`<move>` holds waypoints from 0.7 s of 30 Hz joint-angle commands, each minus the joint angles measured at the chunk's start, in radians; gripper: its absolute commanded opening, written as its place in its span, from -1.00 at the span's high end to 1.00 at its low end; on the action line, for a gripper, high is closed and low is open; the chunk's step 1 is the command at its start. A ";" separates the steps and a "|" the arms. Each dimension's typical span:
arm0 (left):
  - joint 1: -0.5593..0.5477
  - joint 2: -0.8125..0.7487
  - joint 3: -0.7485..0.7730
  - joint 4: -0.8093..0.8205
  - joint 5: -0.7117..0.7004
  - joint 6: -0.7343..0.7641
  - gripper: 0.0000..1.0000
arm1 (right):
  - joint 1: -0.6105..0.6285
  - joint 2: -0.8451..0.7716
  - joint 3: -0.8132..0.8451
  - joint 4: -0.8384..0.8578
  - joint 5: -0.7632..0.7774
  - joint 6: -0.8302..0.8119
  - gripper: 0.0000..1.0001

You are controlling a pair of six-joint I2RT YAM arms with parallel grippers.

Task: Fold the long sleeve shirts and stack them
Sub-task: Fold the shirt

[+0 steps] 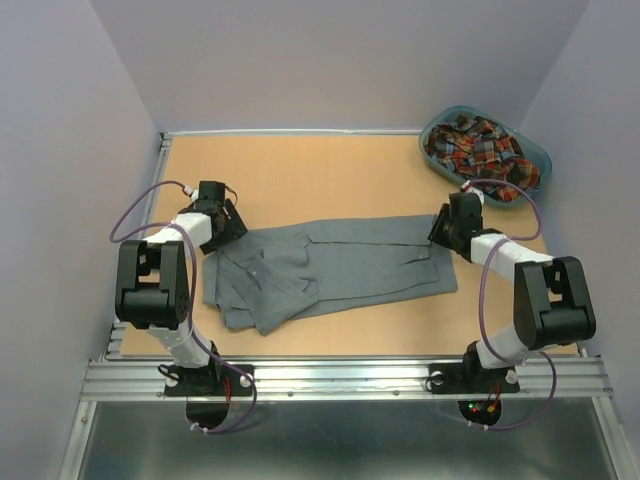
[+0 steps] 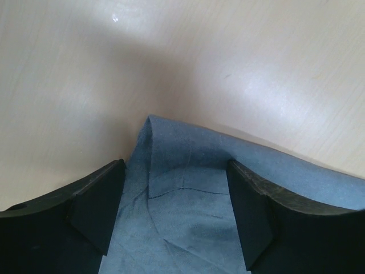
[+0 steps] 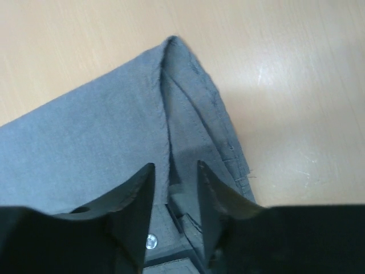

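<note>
The grey shirt (image 1: pixel 340 265) lies spread lengthwise across the table, with its collar end bunched at the left. My left gripper (image 1: pixel 228 222) is low over the shirt's far left corner. In the left wrist view it (image 2: pixel 174 194) is open wide, with grey cloth (image 2: pixel 188 211) between its fingers. My right gripper (image 1: pixel 445 228) is at the shirt's far right corner. In the right wrist view it (image 3: pixel 175 177) is open by a narrow gap astride a folded ridge of the shirt (image 3: pixel 102 137). The plaid shirt (image 1: pixel 480 150) lies crumpled in the basket.
The teal oval basket (image 1: pixel 546 158) stands at the far right corner of the wooden table (image 1: pixel 300 170). Grey walls close in the left, back and right. A metal rail (image 1: pixel 340 375) runs along the near edge by the arm bases.
</note>
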 commanded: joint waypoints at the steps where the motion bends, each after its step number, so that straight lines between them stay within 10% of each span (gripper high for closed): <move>1: 0.006 -0.103 0.005 0.033 0.052 0.033 -0.73 | 0.002 -0.077 0.003 0.025 -0.060 -0.106 0.12; 10: 0.006 -0.370 -0.050 0.106 0.083 0.075 -0.92 | 0.244 -0.233 0.052 0.027 -0.235 -0.258 -0.08; 21: -0.050 -0.843 -0.272 0.118 -0.012 0.120 -0.98 | 0.680 0.036 0.301 0.071 -0.461 -0.395 -0.16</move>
